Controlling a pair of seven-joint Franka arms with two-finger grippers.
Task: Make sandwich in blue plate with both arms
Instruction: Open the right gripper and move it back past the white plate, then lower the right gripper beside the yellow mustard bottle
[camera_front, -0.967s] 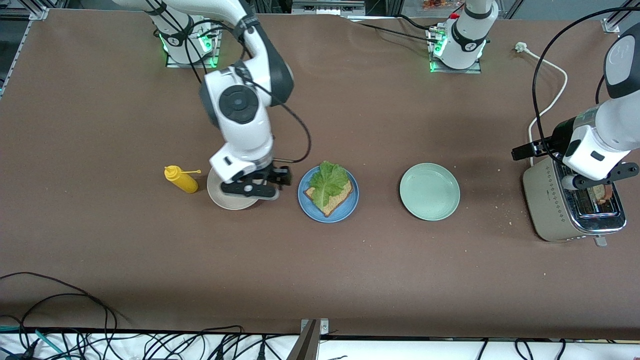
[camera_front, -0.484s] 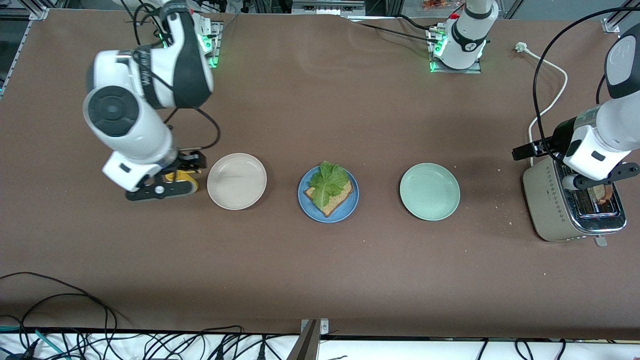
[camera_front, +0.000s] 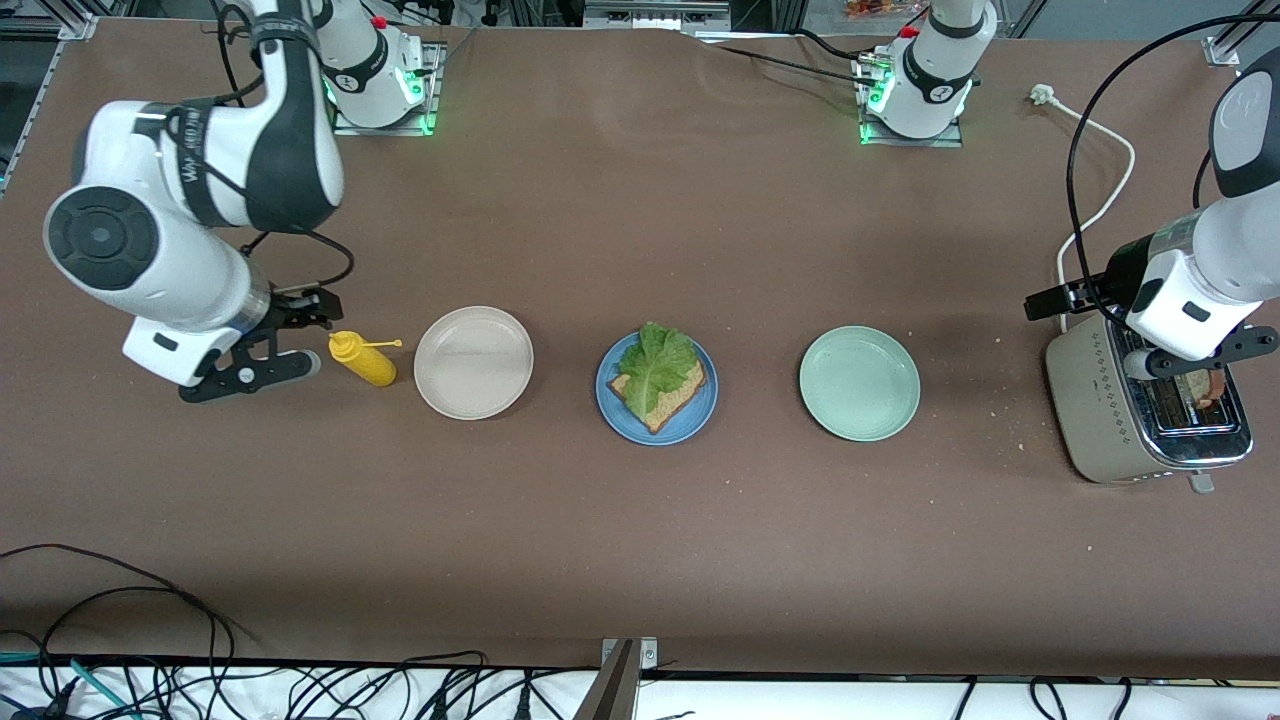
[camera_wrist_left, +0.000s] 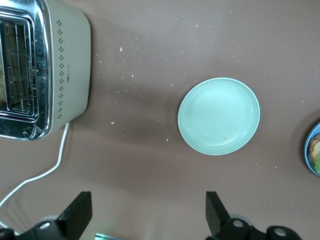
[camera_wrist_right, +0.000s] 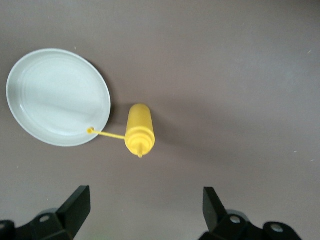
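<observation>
Left hand (camera_front: 1190, 365) open over toaster (camera_front: 1140, 420), second slice (camera_front: 1203, 385) in slot. Right hand (camera_front: 255, 345) open, empty, moves away from mustard bottle (camera_front: 365, 360). Blue plate (camera_front: 700, 415) mid-worktop: bread (camera_front: 680, 395), lettuce (camera_front: 655, 362). Next: left grips toast, tops sandwich.

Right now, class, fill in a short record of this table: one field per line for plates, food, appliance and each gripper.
blue plate: bread slice topped with lettuce
beige plate: bare
green plate: bare
mustard bottle: beside the beige plate
toaster: bread in slot
left gripper: open, over the toaster
right gripper: open, beside the mustard bottle
</observation>
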